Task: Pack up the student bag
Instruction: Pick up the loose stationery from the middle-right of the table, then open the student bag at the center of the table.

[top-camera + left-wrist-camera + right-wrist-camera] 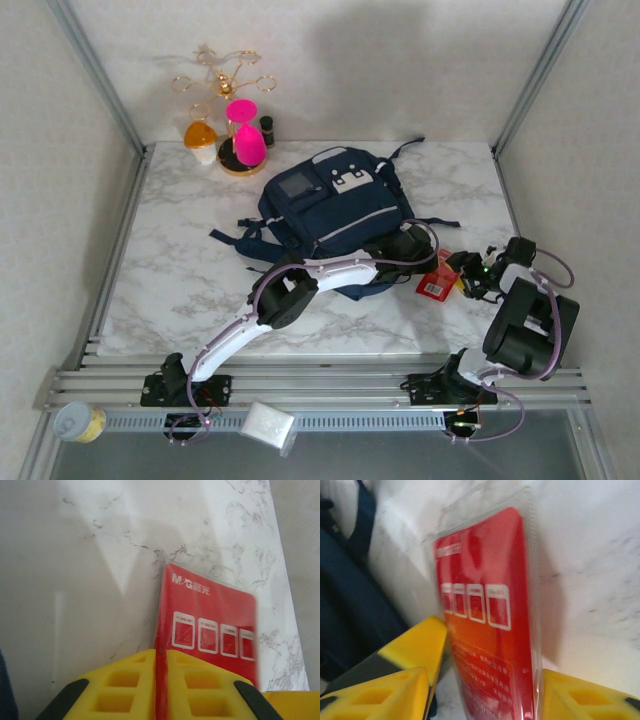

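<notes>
The student bag (pixel 335 205), a navy backpack with pale patches, lies flat on the marble table, mid-back. Just right of its lower corner, a red plastic-wrapped stationery packet (pixel 437 278) is held on edge above the table. My left gripper (pixel 426 263) reaches across the bag's lower edge and is shut on the packet's thin edge (pixel 161 652). The packet's red face (pixel 210 625) runs away from its fingers. My right gripper (pixel 463 280) comes in from the right and straddles the packet (pixel 485 605). Its jaws (pixel 485 680) are still apart, with a gap at the left finger. The bag's dark fabric (pixel 350 605) lies just left.
At the back left stand a gold wire stand (pixel 220 75), a pink hourglass (pixel 243 135), an orange-topped pot (pixel 201 138) and a small dark bottle (pixel 267 128). A tin (pixel 78 422) and a white packet (pixel 268 425) sit below the front rail. The table's right edge (pixel 515 220) is close to the packet.
</notes>
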